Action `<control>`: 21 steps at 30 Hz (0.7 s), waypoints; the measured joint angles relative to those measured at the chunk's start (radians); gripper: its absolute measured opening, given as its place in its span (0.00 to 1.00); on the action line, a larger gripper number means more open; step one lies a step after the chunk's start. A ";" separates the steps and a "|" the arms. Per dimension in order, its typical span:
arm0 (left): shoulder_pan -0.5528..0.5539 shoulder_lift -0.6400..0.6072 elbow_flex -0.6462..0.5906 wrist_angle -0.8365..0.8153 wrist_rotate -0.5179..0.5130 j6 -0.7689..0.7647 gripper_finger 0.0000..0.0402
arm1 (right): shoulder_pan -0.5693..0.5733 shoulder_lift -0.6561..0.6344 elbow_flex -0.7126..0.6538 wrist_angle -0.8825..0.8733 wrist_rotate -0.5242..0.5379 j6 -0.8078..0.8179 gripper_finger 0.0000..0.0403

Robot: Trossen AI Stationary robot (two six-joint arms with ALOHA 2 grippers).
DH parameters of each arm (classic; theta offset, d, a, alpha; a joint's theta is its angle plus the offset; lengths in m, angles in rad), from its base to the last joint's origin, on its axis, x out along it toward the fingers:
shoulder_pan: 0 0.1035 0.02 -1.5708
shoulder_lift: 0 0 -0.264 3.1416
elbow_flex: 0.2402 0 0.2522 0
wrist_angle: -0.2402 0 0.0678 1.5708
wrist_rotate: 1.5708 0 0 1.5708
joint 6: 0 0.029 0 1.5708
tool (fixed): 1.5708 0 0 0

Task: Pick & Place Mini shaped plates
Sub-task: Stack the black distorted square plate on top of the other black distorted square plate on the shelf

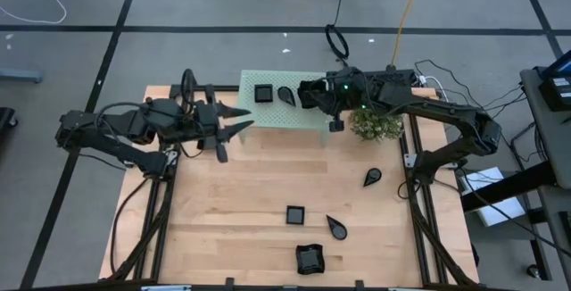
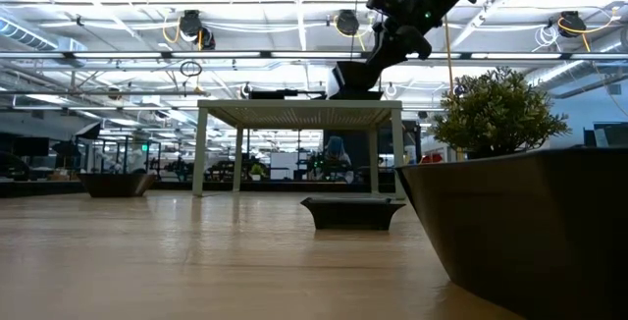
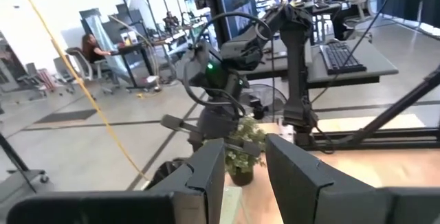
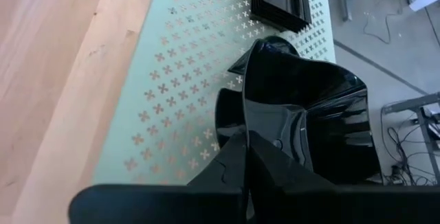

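- My right gripper [image 4: 245, 157] is pinched tight on the rim of a glossy black curved-rim plate [image 4: 302, 117], held tilted just over the mint-green stand [image 4: 179, 80].
- On the stand: a square plate [image 1: 263, 94] and a teardrop plate [image 1: 286, 95], tip toward my right gripper.
- My left gripper [image 1: 234, 123] hovers beside the stand, fingers apart, holding nothing.

Mint-green perforated stand [image 1: 290, 115] sits at the table's [image 1: 241, 211] far edge, centre, on four white legs in the low view. Bushy green plant [image 1: 376, 126] just beside its right end, dark pot. Behind the table: desks, a keyboard [image 3: 341, 56], a seated person [image 3: 91, 47], yellow cable [image 1: 406, 10] hanging from above.
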 joint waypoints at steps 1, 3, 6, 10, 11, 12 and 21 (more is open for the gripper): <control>0.000 0.000 0.000 0.004 -0.003 0.007 0.28 | 0.000 0.000 0.000 0.000 0.001 0.000 0.00; 0.000 0.000 0.000 0.008 -0.008 0.010 0.28 | 0.000 0.000 0.000 0.000 0.002 0.004 0.01; 0.000 0.000 0.000 0.008 -0.009 0.010 0.28 | 0.000 0.000 0.000 0.008 0.002 0.008 0.03; 0.000 0.000 0.000 0.014 -0.049 0.009 0.28 | 0.000 0.000 0.000 0.022 0.002 0.027 0.10; 0.000 0.000 0.000 0.015 -0.069 0.009 0.28 | 0.000 0.000 0.000 0.025 0.002 0.035 0.12; 0.000 0.000 0.000 0.016 -0.090 0.009 0.28 | 0.000 0.000 0.000 0.027 0.002 0.039 0.14; 0.011 0.000 0.001 -0.112 -0.391 -0.161 0.28 | 0.003 -0.040 -0.002 0.130 0.004 0.139 0.30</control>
